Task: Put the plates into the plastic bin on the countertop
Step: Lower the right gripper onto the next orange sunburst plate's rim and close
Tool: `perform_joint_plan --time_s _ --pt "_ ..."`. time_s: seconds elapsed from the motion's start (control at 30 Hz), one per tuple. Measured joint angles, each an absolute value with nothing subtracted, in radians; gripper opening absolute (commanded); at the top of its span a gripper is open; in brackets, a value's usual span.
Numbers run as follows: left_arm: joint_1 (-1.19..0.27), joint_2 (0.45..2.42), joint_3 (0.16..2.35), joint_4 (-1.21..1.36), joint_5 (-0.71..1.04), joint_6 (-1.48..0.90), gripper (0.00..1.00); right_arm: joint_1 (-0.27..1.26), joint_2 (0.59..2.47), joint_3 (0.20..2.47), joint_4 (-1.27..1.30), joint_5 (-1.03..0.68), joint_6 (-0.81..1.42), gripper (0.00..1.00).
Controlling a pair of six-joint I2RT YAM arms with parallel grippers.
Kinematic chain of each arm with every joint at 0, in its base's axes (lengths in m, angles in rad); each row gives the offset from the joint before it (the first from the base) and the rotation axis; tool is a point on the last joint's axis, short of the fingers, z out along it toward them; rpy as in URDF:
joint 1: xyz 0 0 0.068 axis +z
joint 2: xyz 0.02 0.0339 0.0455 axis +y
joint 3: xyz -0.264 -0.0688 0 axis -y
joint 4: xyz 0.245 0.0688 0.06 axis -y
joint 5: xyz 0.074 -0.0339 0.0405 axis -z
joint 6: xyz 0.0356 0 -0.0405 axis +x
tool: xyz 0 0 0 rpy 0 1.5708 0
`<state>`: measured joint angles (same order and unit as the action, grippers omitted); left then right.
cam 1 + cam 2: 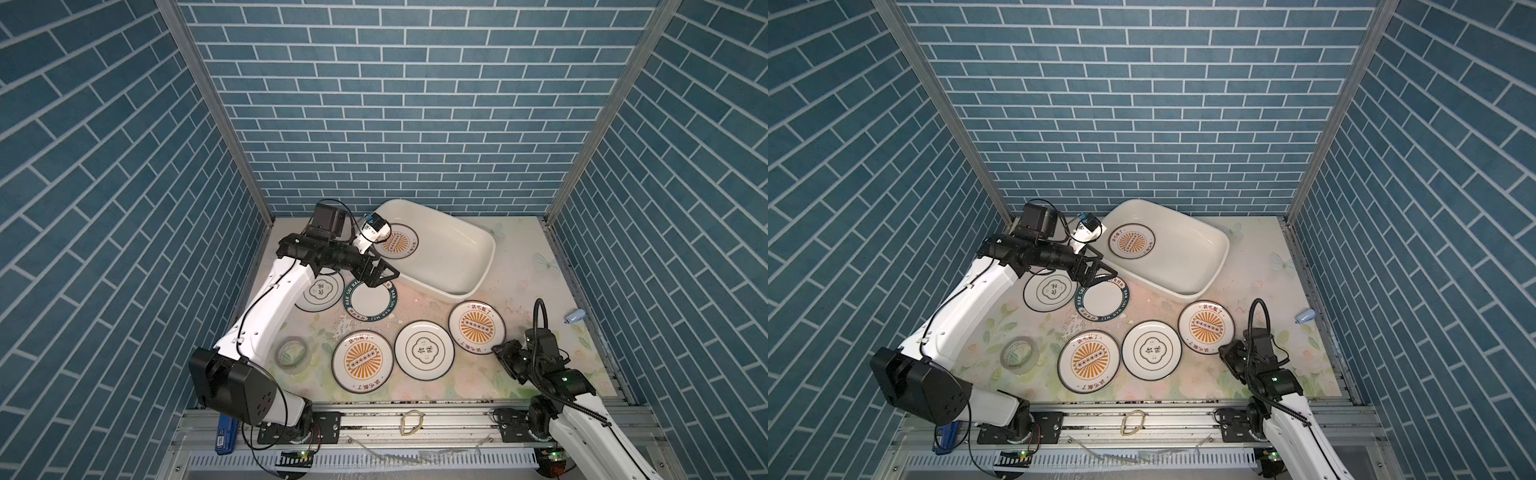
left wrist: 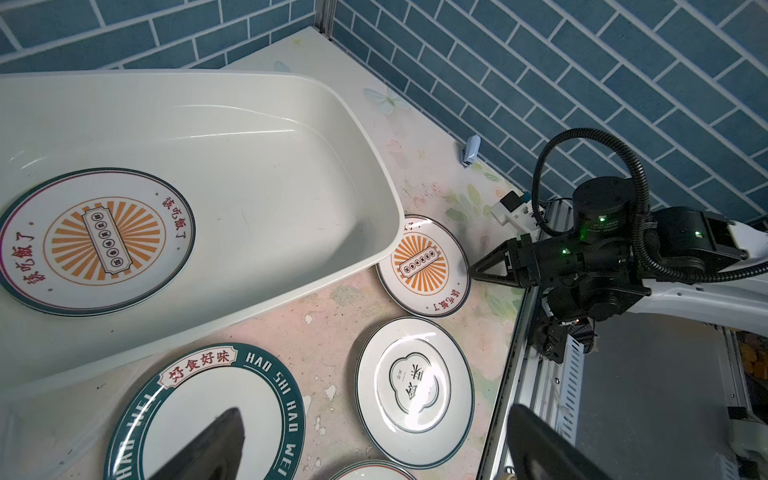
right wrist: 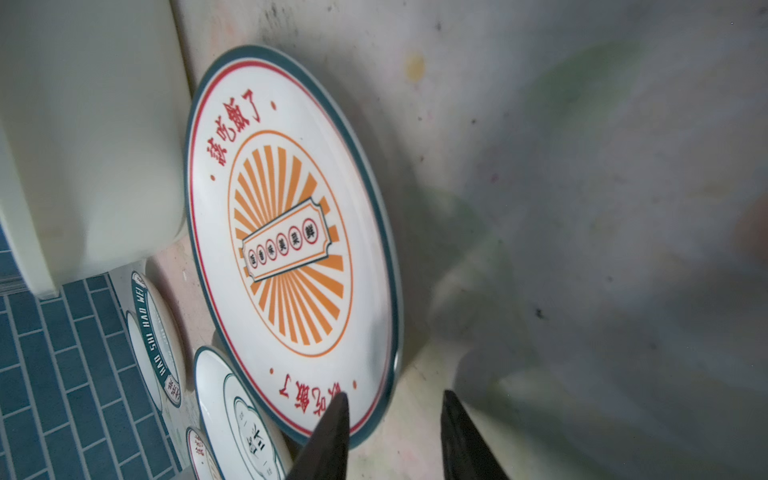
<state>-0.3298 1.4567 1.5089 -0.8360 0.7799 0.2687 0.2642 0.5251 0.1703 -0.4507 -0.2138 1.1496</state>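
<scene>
The plastic bin [image 1: 451, 259] [image 1: 1187, 259] [image 2: 270, 187] sits at the back of the countertop [image 1: 532, 291] and holds one sunburst plate [image 1: 397, 242] [image 1: 1131, 242] [image 2: 97, 241]. In front of it lie a green-lettered plate [image 1: 371, 303] [image 2: 199, 390], two quatrefoil plates [image 1: 320, 293] [image 1: 424, 350] and two sunburst plates [image 1: 363, 361] [image 1: 476, 326] [image 3: 291, 245]. My left gripper [image 1: 380, 276] [image 1: 1100, 276] [image 2: 374, 415] hangs wide open and empty above the green-lettered plate. My right gripper [image 1: 496, 348] [image 3: 395, 397] is open. One of its fingers is over the near rim of the right sunburst plate and the other is beside that rim.
A translucent tape roll [image 1: 293, 352] [image 1: 1019, 352] lies at the front left. A small blue-and-white object [image 1: 575, 316] [image 2: 471, 149] rests against the right wall. Blue tiled walls close three sides. A metal rail [image 1: 457, 415] carrying a rubber band [image 1: 411, 422] runs along the front.
</scene>
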Motion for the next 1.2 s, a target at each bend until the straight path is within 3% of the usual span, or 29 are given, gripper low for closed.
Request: perform_joint_plan --time_s 1.2 --pt "-0.331 1.453 1.508 -0.817 0.779 0.258 1.00 0.176 0.663 0.123 -0.196 -0.228 1.152 0.27"
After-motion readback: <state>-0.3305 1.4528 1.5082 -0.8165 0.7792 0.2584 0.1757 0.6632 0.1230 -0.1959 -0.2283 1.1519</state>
